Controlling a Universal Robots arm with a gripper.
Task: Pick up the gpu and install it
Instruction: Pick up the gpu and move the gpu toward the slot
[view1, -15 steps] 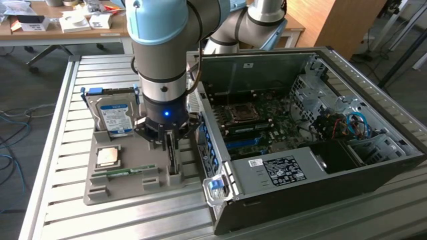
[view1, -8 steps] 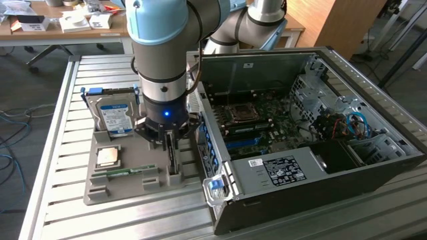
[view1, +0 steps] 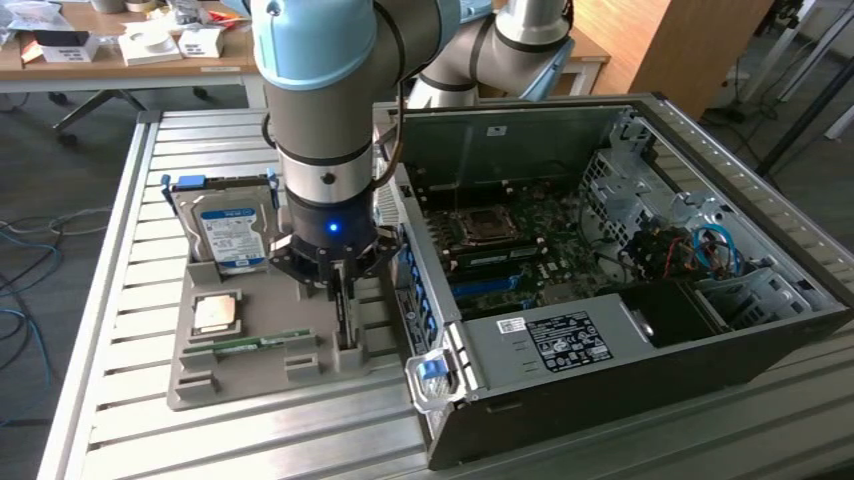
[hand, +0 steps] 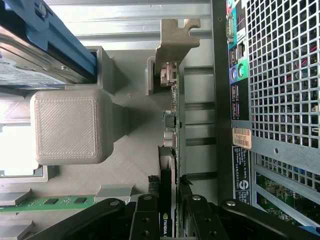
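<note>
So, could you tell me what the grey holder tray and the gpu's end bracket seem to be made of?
The holder tray: probably 3D-printed plastic, matte grey; fine layer lines show on its block.
The end bracket of the gpu: likely stamped sheet metal, dull silver, thin with a bent tab.

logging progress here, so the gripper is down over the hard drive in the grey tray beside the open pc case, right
Not the hard drive. The gripper is down over the gpu, standing on edge in the grey tray beside the open pc case; the wrist view shows the card below it. The hard drive stands apart in the same tray.
</note>
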